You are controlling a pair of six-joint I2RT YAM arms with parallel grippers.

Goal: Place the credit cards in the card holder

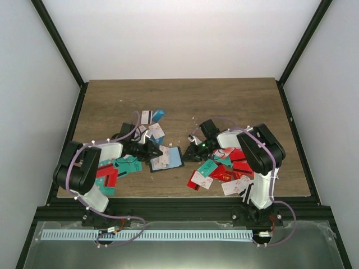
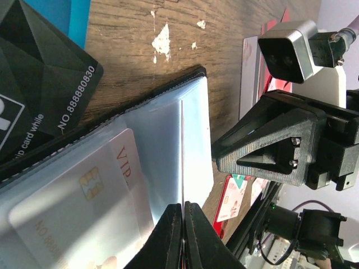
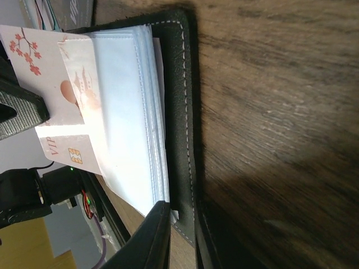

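The card holder (image 1: 174, 159) lies open mid-table, black cover down and pale blue sleeves up. A white card with red marks (image 1: 160, 160) rests in it. My left gripper (image 1: 151, 152) is shut on a white VIP card, held up over the sleeves. Another white VIP card (image 2: 84, 190) sits in the sleeve beside it. My right gripper (image 3: 182, 218) comes from the opposite side. Its jaws are part open around the holder's black stitched cover (image 3: 182, 112) at the corner. Loose credit cards (image 1: 224, 171) lie under the right arm, with more (image 1: 115, 168) under the left.
A black card (image 2: 33, 84) and a blue one (image 2: 61, 17) lie beside the holder's far edge. A few more cards (image 1: 152, 117) sit behind it. The two grippers face each other closely across the holder, the right one's finger (image 2: 269, 145) just past the sleeve.
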